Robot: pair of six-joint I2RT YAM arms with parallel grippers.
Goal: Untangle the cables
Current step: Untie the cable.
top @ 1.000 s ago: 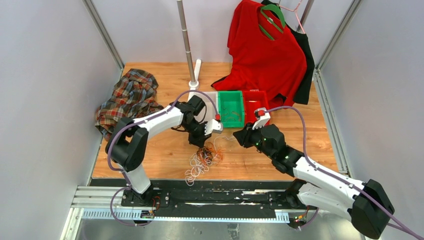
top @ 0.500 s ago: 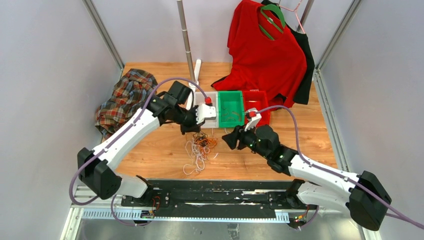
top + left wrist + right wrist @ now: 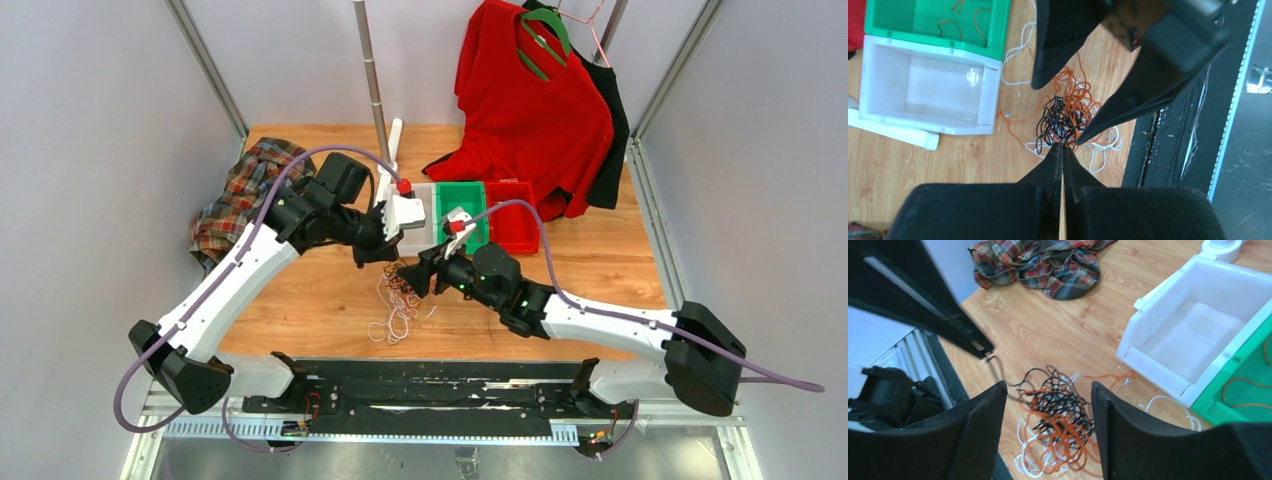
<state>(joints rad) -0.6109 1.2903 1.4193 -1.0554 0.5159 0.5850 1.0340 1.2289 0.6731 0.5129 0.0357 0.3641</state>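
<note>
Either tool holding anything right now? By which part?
Left tool pinches the black cable by an outer strand; right tool is open, holding nothing.

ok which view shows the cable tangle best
Left wrist: the cable tangle is sharp, centred and mostly in the clear. Right wrist shows it close up but partly hidden at the sides. Top external shows it small and partly covered.

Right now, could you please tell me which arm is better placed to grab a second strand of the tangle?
Right. The right claw is open and points straight at the tangled cables. The left claw is shut on a black cable, so it seems occupied.
</note>
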